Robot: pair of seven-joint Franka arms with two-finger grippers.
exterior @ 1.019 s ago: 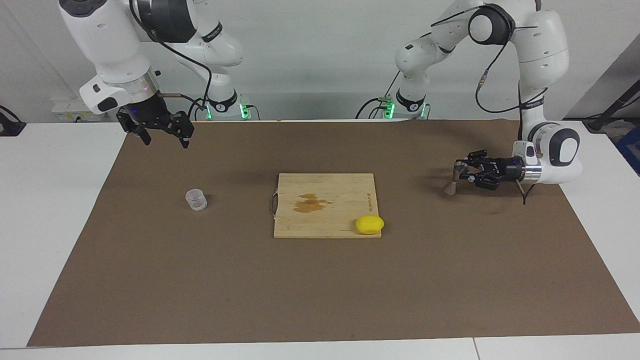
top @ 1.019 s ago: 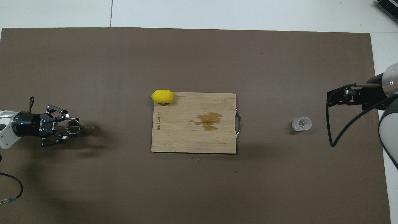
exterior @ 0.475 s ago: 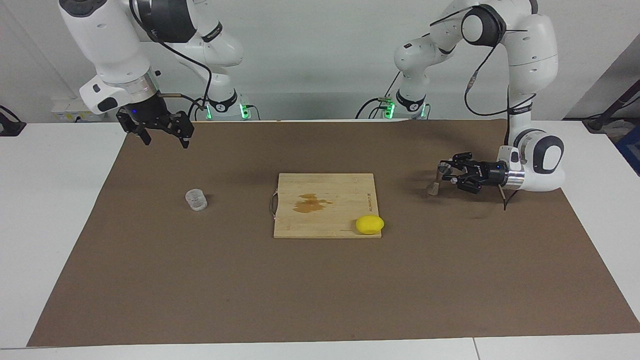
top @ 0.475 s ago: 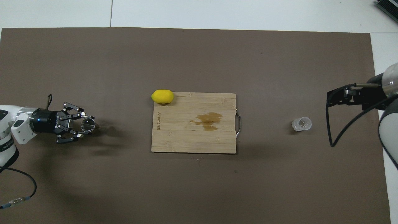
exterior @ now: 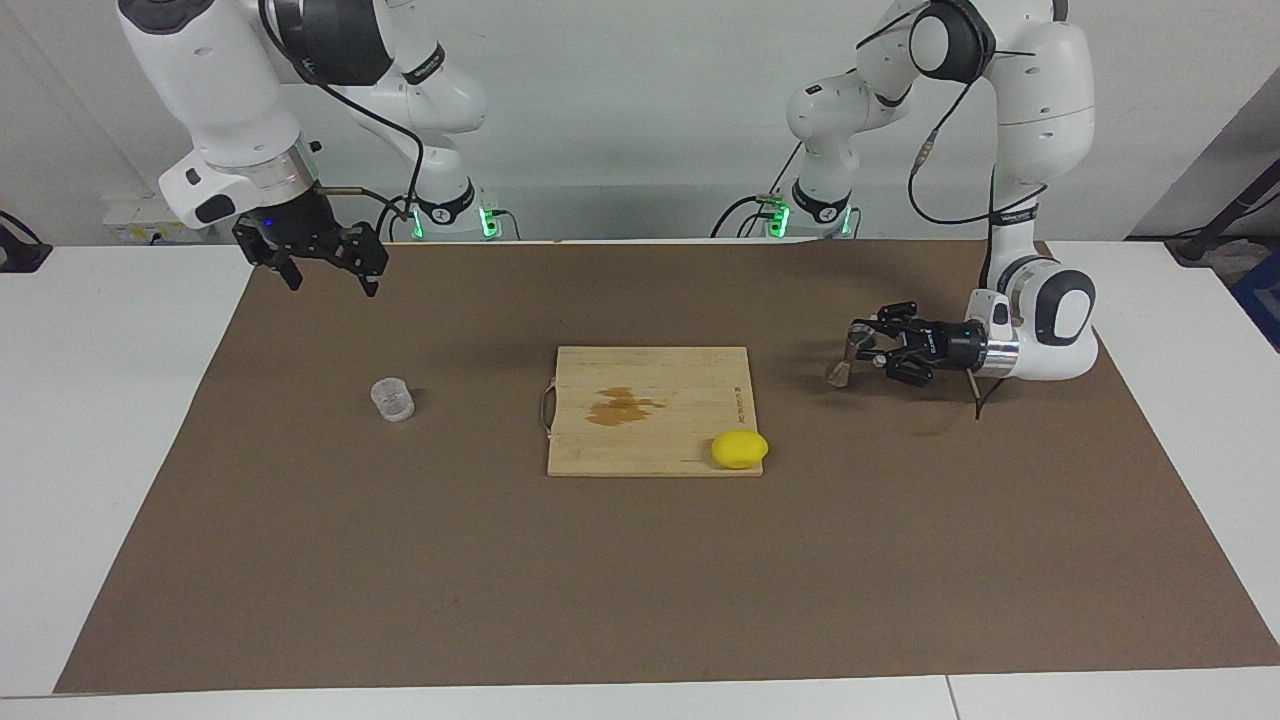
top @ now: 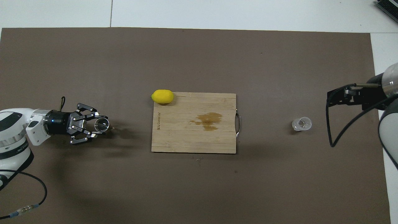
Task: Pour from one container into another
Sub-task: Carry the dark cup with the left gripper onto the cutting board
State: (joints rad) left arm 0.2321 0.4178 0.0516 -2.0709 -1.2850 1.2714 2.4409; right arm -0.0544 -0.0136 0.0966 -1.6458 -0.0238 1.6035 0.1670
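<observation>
Overhead view: left gripper [top: 99,125] grasps the metal jigger [top: 102,124] upright near the bench's left-arm edge; right gripper [exterior: 322,272], fingers spread, hangs above the clear ribbed cup [exterior: 392,400].

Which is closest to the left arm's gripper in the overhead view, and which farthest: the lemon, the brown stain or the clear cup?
From the left gripper:
1. Lemon, at the cutting board's corner.
2. Brown stain, mid-board.
3. Clear cup, toward the right arm's end.
</observation>
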